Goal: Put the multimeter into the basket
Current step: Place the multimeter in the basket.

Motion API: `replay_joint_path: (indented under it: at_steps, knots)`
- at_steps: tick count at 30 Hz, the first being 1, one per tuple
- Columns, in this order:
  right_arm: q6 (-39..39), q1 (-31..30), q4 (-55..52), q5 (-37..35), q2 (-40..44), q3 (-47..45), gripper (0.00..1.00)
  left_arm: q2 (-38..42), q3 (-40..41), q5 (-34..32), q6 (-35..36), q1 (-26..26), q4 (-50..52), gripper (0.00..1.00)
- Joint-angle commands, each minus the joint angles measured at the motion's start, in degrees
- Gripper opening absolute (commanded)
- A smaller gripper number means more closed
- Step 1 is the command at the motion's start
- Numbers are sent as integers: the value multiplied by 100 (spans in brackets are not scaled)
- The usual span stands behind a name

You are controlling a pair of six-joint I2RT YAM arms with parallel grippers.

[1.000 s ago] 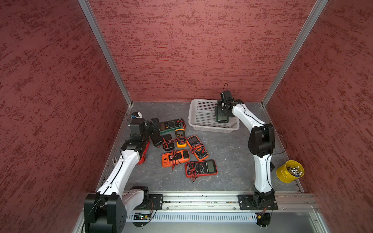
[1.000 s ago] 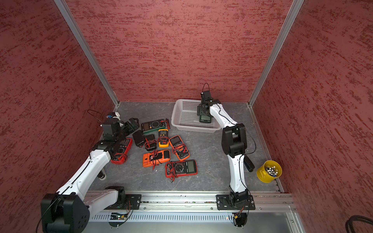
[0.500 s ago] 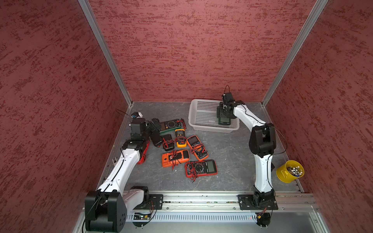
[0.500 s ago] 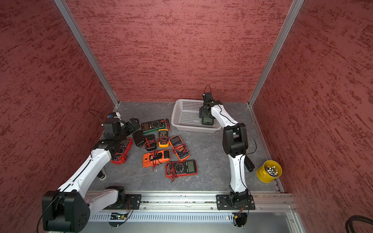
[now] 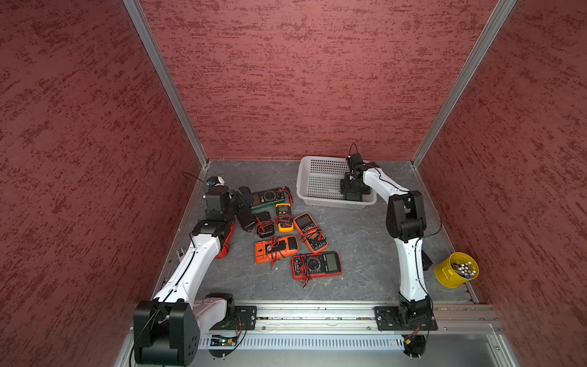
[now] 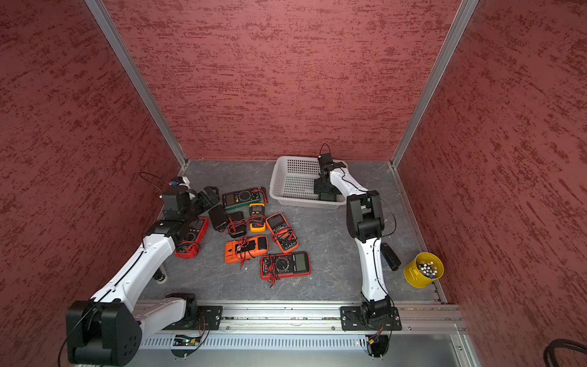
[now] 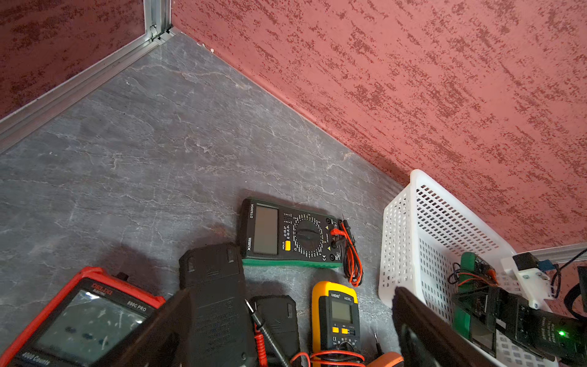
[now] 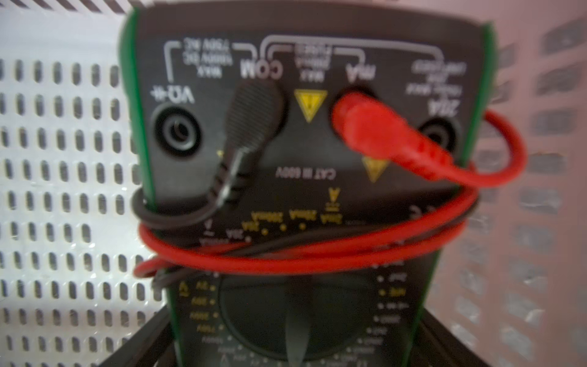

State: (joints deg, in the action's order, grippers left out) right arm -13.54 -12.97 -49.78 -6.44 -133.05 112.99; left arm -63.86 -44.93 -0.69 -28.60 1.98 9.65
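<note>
- My right claw [image 8: 295,327] is clamped on the green multimeter [image 8: 301,152], which is tilted inside the basket [image 5: 319,181].
- My left claw [image 7: 290,294] gapes apart above a black meter [image 7: 216,286], outside the basket.

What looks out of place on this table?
The multimeters left of the basket lie jumbled at mixed angles; two black ones and an orange one are face-down. A black object lies alone beside the right arm, near the yellow cup.
</note>
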Motion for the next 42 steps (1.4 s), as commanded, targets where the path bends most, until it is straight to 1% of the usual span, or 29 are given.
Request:
replay_joint_path:
  at_steps: [1,2,3,4,5,6,7,16,20,26,29,34,38,42]
  knots:
    - [-130,41,-63,95,-27,313,49,22,-130,-114,113,-25,136,100]
    - [-155,42,-80,95,-49,324,57,43,-130,-120,122,-26,147,100]
    - [-173,40,-100,89,-59,335,70,56,-130,-124,139,-29,161,100]
    - [-194,40,-119,70,-63,346,78,72,-119,-128,149,-26,175,100]
    - [-211,40,-135,57,-56,346,83,89,-116,-143,151,-24,202,100]
    - [-218,42,-131,57,-42,338,98,109,-109,-153,151,-30,219,100]
    - [-220,38,-136,59,-29,338,99,126,-103,-166,161,-24,234,100]
    - [-174,36,-328,127,368,534,99,205,-92,-177,177,-37,303,100]
    - [-201,-1,-349,281,832,529,99,192,-111,-114,87,-35,322,100]
    - [-141,-285,-257,462,1739,-11,99,150,-86,9,-102,-60,366,100]
    - [-26,-629,-100,577,2264,-558,99,137,-36,24,-126,-64,357,100]
    - [148,-1539,-36,174,3061,-1408,99,46,-3,59,-154,-74,401,100]
    - [-38,-2221,-79,96,3488,-2015,99,-30,-8,73,-229,-81,454,100]
    - [-233,-2823,-4,108,3680,-2496,99,-61,-2,60,-286,-80,403,100]
